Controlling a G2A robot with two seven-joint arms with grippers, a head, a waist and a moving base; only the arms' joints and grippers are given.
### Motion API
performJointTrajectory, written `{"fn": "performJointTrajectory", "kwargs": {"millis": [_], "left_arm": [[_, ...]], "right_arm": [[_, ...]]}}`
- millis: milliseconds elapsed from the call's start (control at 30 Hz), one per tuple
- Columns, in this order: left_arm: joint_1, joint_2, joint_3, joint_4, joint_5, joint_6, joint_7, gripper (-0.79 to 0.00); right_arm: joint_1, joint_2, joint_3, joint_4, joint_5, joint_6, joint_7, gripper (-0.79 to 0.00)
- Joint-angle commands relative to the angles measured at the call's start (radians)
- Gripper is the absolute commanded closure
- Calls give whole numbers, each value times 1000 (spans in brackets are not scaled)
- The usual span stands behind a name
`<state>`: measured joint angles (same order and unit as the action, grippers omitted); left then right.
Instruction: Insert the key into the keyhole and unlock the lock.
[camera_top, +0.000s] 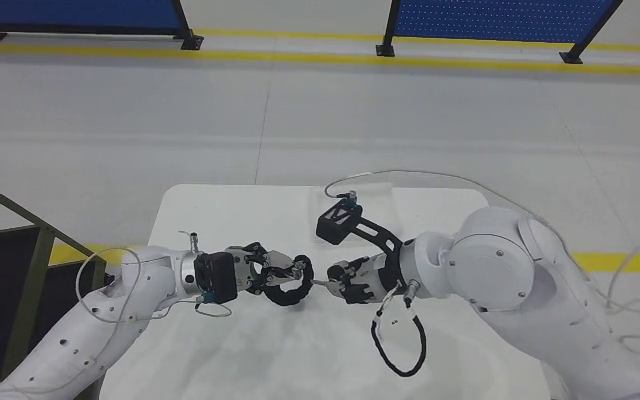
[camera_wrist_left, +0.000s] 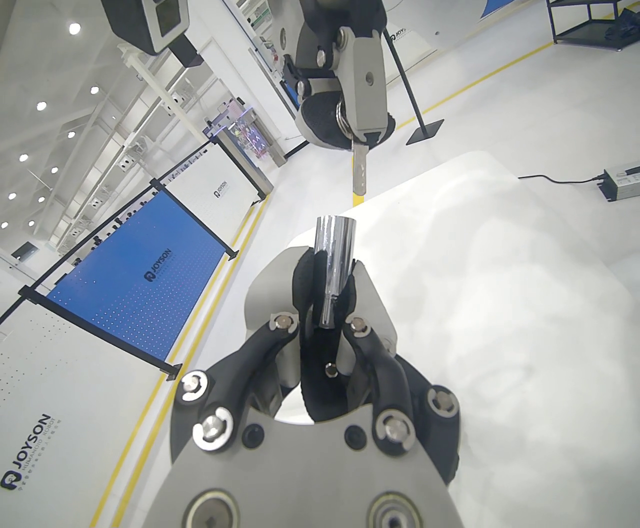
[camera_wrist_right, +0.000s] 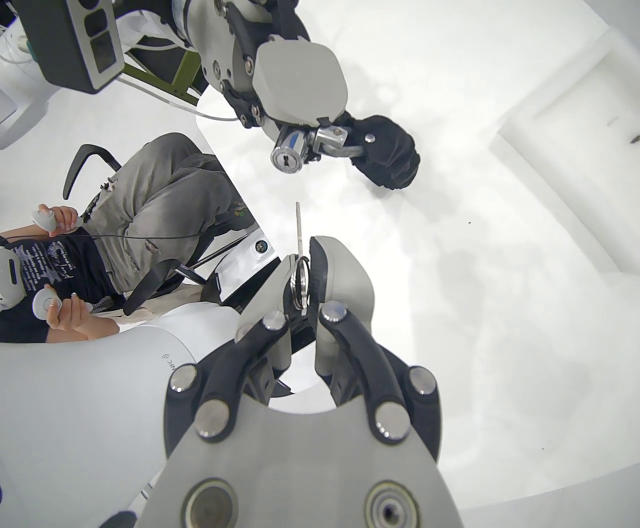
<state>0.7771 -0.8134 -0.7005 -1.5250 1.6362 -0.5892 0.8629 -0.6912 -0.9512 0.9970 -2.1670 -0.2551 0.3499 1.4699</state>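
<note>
The right gripper (camera_wrist_right: 304, 262) was closed on the key (camera_wrist_right: 298, 225), aiming its blade at the keyhole (camera_wrist_right: 286, 161) just short of it, while the left gripper (camera_wrist_left: 327, 280) clamped the chrome lock (camera_wrist_left: 334, 245) steady, its face turned toward the key.

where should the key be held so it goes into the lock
Grip the key by its head end, pinched across both flat faces from behind, as the right pincer does: the thin blade juts free toward the keyhole of the lock.
</note>
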Motion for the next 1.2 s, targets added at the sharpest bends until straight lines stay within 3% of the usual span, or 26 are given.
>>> {"fn": "performJointTrajectory", "kwargs": {"millis": [0,433,900,1167], "left_arm": [[5,-1,-6,2,8,7,2,0],[27,-10,-35,-3,61,14,15,0],[45,-20,-61,-2,80,-9,9,0],[46,-29,-67,-5,87,-29,4,0]], "right_arm": [[10,5,-17,0,8,24,-23,0],[153,56,-198,-6,41,138,-137,0],[321,134,-352,-35,163,226,-225,0],[414,158,-439,-37,227,266,-265,0]]}}
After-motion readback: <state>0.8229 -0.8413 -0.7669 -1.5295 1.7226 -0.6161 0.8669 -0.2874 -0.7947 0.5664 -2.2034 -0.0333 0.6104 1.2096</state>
